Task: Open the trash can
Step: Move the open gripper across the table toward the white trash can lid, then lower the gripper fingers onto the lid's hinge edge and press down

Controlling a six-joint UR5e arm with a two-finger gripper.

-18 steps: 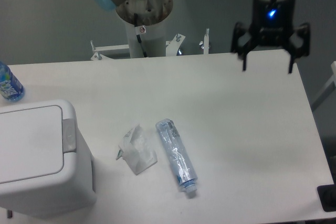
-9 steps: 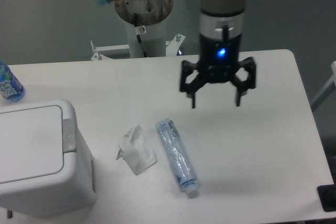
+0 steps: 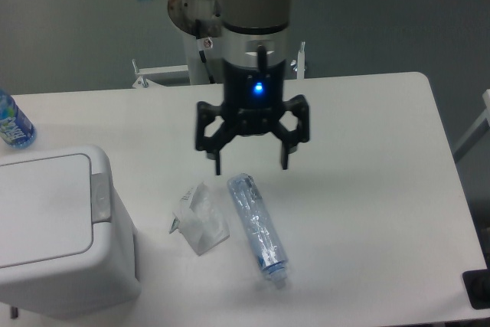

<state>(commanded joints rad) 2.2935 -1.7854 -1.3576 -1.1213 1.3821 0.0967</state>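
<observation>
The trash can (image 3: 53, 235) is a large white boxy bin at the table's front left corner. Its flat lid is down, and a grey push-button strip (image 3: 99, 197) runs along the lid's right side. My gripper (image 3: 251, 166) hangs open above the middle of the table, well to the right of the bin, with nothing between its fingers. Its fingertips hover just above the top end of a lying bottle.
A crushed clear plastic bottle (image 3: 257, 223) lies on the table right of centre. A crumpled clear wrapper (image 3: 199, 218) lies between it and the bin. A blue-labelled bottle (image 3: 11, 122) stands at the left edge behind the bin. The arm's base column (image 3: 207, 44) stands behind the table.
The gripper has travelled left and forward, from the table's back right corner to above the middle, nearer the bin. It stays open. The lid has not moved.
</observation>
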